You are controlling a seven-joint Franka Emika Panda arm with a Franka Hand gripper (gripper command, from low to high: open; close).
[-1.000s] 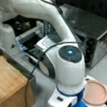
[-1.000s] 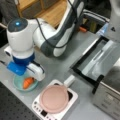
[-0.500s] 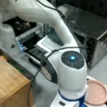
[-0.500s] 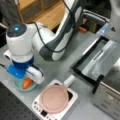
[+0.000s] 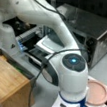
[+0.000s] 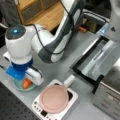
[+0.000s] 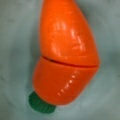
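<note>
Item: your end effector (image 6: 25,81) has dropped lower over the carrot (image 7: 66,53) lying in the teal bowl (image 6: 18,86) at the worktop (image 6: 57,72) edge; grip state cannot be told.

A grey table (image 6: 62,65) carries everything. On it, at a front view's left, sits a small green bowl (image 6: 18,86) with a toy carrot inside. Just beside it is a white scale (image 6: 56,102) with a pink plate on top. At the right stands a metal oven (image 6: 110,82), its door open. A wooden box (image 5: 7,84) also rests on the table.
</note>
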